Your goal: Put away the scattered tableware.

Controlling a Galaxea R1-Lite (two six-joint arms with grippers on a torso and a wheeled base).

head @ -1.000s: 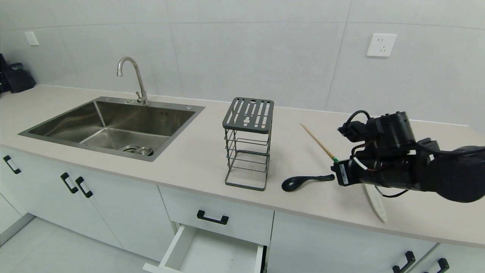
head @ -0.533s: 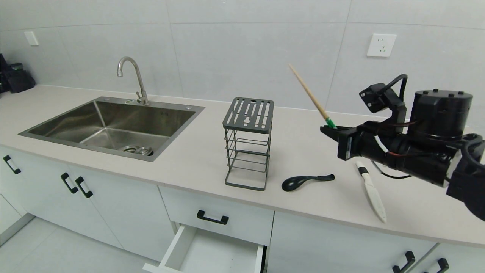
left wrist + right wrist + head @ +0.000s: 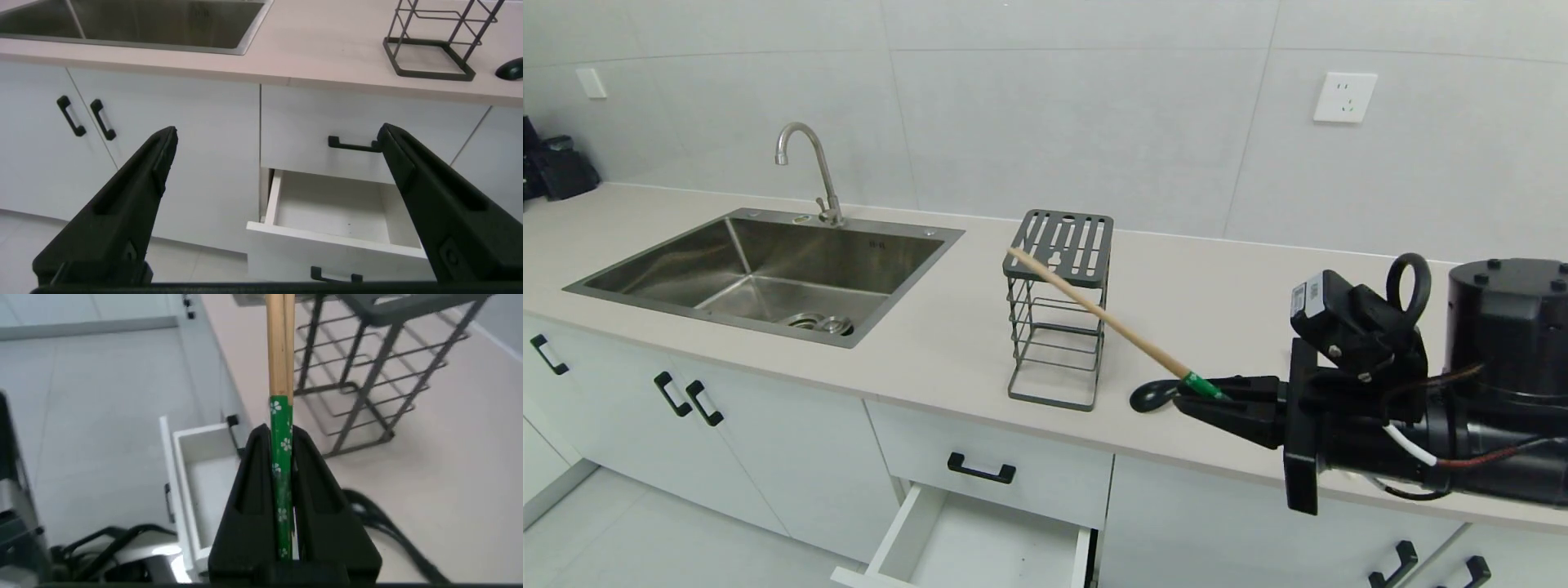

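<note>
The right claw (image 3: 1205,392) was clamped on the green-banded thick end of a wooden chopstick (image 3: 1103,318), held above the front edge of the table (image 3: 931,343). In the right wrist view the shaft (image 3: 280,343) ran straight out from between the closed fingers (image 3: 245,469); whether 1 stick or a pair sat there could not be told. The free tip slanted up across the slotted top of the wire rack (image 3: 1058,310), which stood mid-table between the sink (image 3: 605,282) and the right arm. Whether the tip touched the rack could not be told.

A black spoon (image 3: 1147,398) lay near the front edge, just beside the rack's base and partly behind the claw. The left claw (image 3: 278,135) hung wide open and empty, low before the cabinets, facing the open drawer (image 3: 327,212).

The chopstick looked light, stiff and smooth. Gripped at its very end, it would probably swing or twist in the pinch if the tip struck a slot edge. A hold nearer the middle would likely steady it, though the end grip left the most length free for threading a slot
</note>
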